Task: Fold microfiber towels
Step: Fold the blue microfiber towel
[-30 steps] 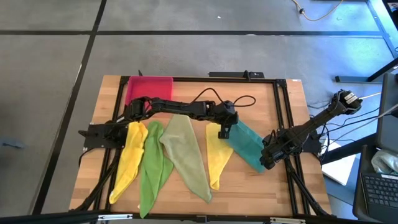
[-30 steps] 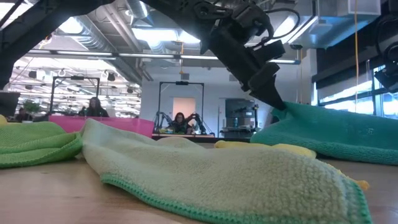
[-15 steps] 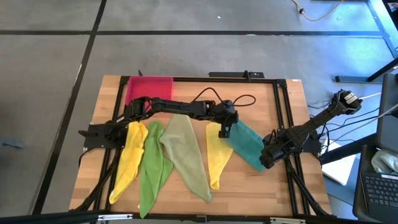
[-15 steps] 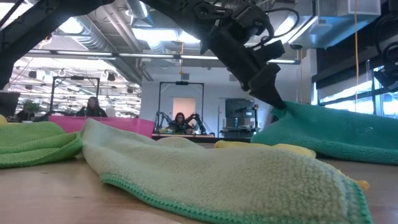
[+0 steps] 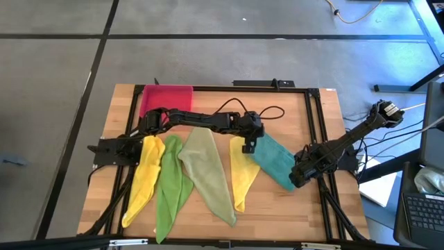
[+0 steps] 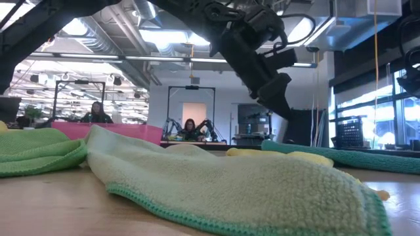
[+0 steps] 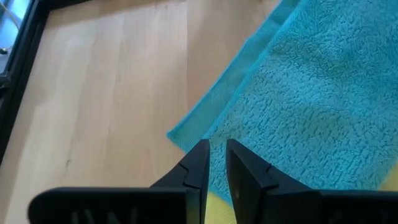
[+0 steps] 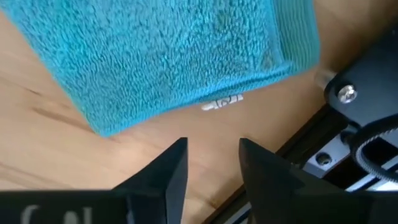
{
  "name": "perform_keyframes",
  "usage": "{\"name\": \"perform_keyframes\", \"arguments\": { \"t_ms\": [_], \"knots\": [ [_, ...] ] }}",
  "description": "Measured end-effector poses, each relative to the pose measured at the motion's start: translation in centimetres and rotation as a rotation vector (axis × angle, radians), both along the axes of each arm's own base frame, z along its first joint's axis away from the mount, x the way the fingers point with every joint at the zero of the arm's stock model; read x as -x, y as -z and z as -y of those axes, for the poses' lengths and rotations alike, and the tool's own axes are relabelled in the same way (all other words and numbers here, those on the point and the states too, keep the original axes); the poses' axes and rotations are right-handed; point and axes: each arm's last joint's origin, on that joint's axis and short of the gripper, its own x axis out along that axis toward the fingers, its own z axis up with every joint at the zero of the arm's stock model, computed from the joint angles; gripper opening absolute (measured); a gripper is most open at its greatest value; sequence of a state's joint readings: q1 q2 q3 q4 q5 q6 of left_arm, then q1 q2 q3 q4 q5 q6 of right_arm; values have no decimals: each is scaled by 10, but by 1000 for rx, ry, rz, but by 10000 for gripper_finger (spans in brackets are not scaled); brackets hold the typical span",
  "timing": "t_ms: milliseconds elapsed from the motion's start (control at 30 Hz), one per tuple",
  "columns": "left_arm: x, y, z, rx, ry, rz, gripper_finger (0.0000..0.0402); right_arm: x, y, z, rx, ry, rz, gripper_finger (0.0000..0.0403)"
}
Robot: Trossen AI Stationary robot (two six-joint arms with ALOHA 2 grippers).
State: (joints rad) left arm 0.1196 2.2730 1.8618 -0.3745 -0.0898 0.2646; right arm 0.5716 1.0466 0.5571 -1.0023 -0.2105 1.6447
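Teal towel (image 8: 180, 56), flat on surface (image 8: 56, 162): small white tag (image 8: 222, 101), writing unreadable. Left pincer (image 7: 214, 163) slightly parted, right pincer (image 8: 211, 163) open; both empty.

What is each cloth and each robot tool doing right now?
Teal towel: flat on the table, released.
Two yellow towels: lying loose, unfolded.
Bright green towel: unfolded.
Pale olive towel: unfolded.
Left tool: slightly open, above the teal towel's corner.
Right tool: open, empty.

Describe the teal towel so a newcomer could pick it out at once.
On the wooden table, five cloths lie side by side. The teal towel is the one at the right end, beside a yellow towel. It alone is blue-green, folded into a slanted rectangle.
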Motion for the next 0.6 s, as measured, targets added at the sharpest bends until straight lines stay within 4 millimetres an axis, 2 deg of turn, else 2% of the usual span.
{"name": "perform_keyframes", "arguments": {
  "t_ms": [200, 467, 600],
  "knots": [
    [6, -5, 6, -13, -5, -53, 44, -2, -1, -3, -50, -4, 14, 136],
    [35, -39, 1, 44, -101, -154, 44, -15, -6, -4, -40, 30, 201, 114],
    [53, -62, -2, 55, -138, -190, 44, -25, -8, 0, 7, 80, 306, 105]
  ]
}}
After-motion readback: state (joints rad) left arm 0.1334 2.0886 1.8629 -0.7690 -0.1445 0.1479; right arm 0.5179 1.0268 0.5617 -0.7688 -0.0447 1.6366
